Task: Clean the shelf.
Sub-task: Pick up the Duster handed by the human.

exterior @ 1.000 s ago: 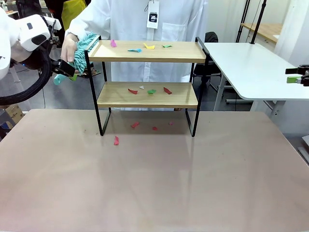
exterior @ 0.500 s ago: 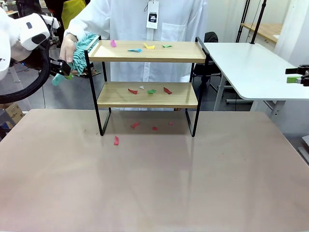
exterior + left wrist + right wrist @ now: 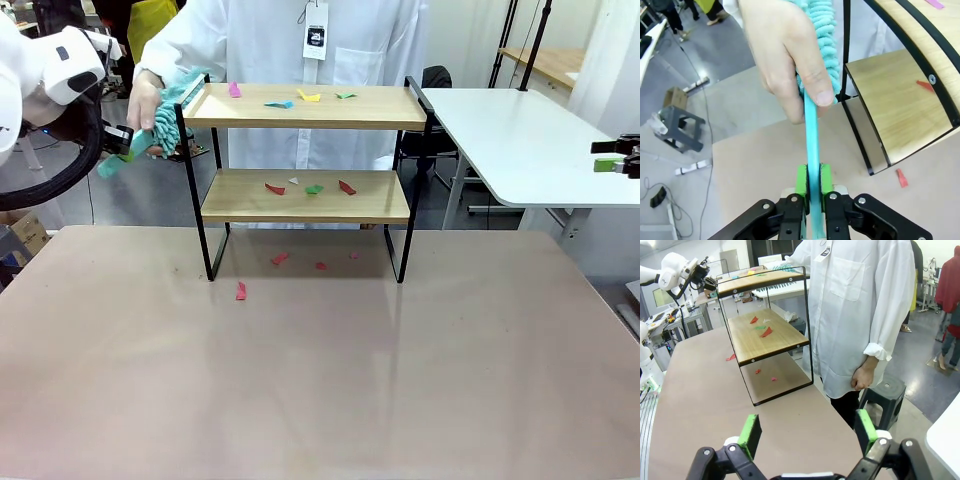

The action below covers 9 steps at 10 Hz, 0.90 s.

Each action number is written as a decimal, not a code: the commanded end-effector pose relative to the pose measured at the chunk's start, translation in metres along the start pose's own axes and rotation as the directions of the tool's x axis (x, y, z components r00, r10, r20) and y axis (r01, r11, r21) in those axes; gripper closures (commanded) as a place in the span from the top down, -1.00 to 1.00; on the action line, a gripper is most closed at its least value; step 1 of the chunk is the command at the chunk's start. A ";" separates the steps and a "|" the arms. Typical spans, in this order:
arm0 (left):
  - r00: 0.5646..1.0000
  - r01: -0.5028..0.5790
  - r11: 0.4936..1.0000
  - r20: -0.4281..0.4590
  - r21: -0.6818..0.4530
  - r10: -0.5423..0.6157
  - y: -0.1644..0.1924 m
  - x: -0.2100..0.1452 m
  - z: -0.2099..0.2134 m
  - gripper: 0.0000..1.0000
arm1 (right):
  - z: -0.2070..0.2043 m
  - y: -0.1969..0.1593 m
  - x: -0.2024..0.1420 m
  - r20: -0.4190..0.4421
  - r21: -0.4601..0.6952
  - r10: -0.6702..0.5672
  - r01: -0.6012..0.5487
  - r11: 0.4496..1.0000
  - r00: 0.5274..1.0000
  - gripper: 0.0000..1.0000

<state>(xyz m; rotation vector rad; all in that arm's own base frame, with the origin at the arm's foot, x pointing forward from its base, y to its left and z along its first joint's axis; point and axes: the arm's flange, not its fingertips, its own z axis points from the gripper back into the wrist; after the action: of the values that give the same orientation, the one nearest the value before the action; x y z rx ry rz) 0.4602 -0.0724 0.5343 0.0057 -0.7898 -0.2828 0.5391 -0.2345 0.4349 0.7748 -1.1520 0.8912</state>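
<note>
Shelf [image 3: 380, 105]: stood at 12 o'clock on the table [image 3: 320, 390]; paper scraps [image 3: 280, 103] are scattered on both boards and on the table beneath.
Duster [image 3: 165, 108]: teal head held at 9 o'clock of the top board.
Left gripper [image 3: 813, 181]: clamped on the duster's thin handle.
Person's hand [image 3: 785, 55]: wrapped round the head.
Right gripper [image 3: 807, 432]: fingers apart, empty, at 3 o'clock, well apart from the shelf.
Step in hand: judged a handover. The duster should be drawn free only once released, then swept along the top board first.
</note>
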 end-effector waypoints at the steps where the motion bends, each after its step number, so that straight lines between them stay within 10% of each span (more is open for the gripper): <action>1: 1.000 -0.027 0.999 0.009 0.043 0.027 -0.008 0.002 0.001 -1.00 | -0.001 0.001 0.002 0.000 0.001 0.003 -0.003 1.000 1.000 1.00; 9: 0.999 -0.040 0.999 0.000 0.027 0.040 0.000 0.001 0.002 -1.00 | -0.001 0.001 0.002 0.000 0.001 0.003 -0.003 1.000 1.000 1.00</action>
<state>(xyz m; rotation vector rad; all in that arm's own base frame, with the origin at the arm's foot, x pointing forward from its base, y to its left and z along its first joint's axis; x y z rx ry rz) 0.4597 -0.0741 0.5342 0.0080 -0.7863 -0.2240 0.5391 -0.2345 0.4349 0.7748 -1.1521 0.8912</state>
